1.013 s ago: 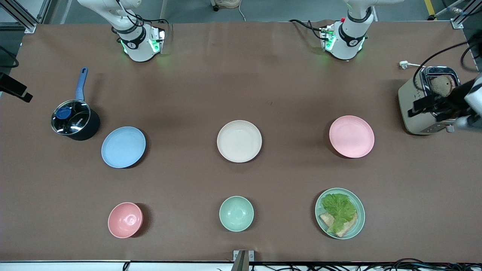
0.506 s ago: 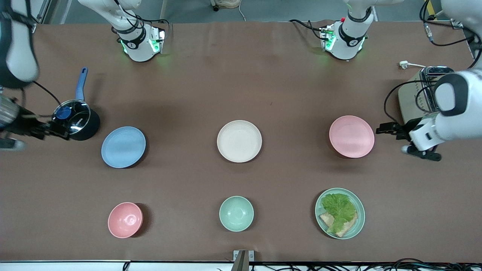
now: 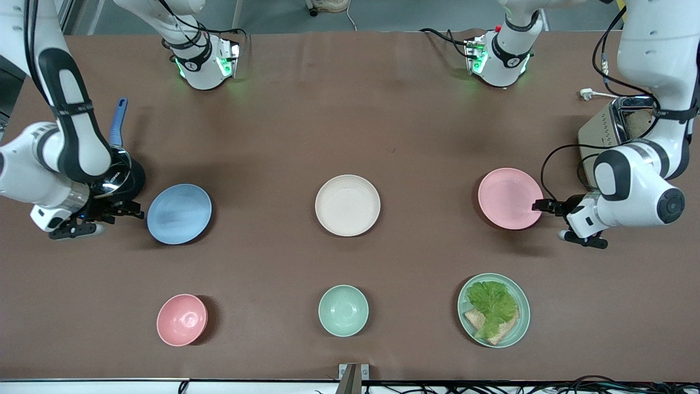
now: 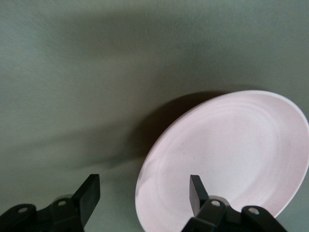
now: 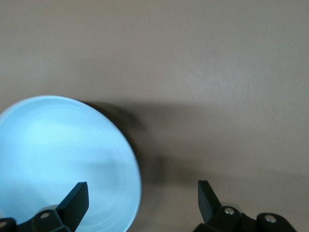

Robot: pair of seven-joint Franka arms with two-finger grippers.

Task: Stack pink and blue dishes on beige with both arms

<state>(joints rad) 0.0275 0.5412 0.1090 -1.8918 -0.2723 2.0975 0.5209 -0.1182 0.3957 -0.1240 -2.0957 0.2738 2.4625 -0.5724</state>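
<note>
The light blue plate (image 3: 179,213) lies flat toward the right arm's end of the table. My right gripper (image 3: 134,210) is low at its outer rim and open. In the right wrist view the blue plate (image 5: 58,159) has its edge between the spread fingers of the right gripper (image 5: 141,191). The pale pink plate (image 3: 510,198) lies toward the left arm's end. My left gripper (image 3: 541,206) is open at its outer rim. In the left wrist view the pink plate (image 4: 231,159) has its rim between the fingers of the left gripper (image 4: 144,186). The beige plate (image 3: 348,205) sits bare midway between them.
A dark pot (image 3: 130,178) with a blue handle stands beside the right arm's wrist. A toaster (image 3: 593,137) stands by the left arm. Nearer the camera are a small pink bowl (image 3: 182,320), a mint bowl (image 3: 343,310) and a mint plate (image 3: 519,323) with lettuce and bread.
Both arms have swung in from the table ends and come down. Each open gripper now sits at its plate's outer rim. No plate has moved.
</note>
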